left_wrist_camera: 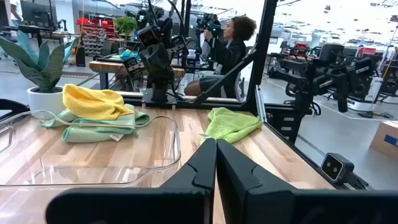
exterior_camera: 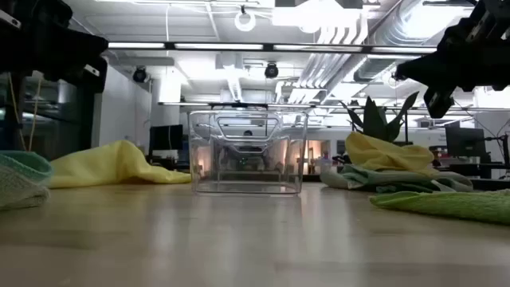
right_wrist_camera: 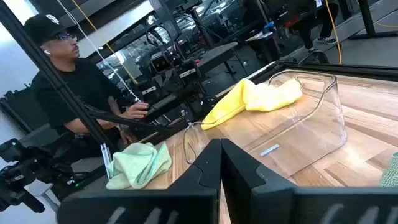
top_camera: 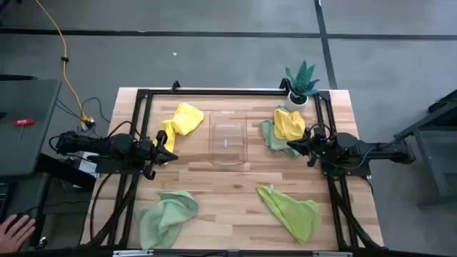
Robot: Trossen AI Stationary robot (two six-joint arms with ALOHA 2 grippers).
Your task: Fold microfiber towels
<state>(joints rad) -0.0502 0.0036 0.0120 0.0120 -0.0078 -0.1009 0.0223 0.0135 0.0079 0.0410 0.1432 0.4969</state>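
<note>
Several microfiber towels lie crumpled on the wooden table. A yellow one is at the far left, and another yellow one rests on a mint one at the far right. A mint towel lies near left and a lime one near right. My left gripper hangs shut above the table, left of the clear bin. My right gripper hangs shut to the bin's right, beside the stacked towels. Both sets of fingers point toward the bin and hold nothing.
A potted plant stands at the far right corner. A black frame rims the table's far edge and sides. A person's hand shows beyond the table's near left. People sit in the room behind.
</note>
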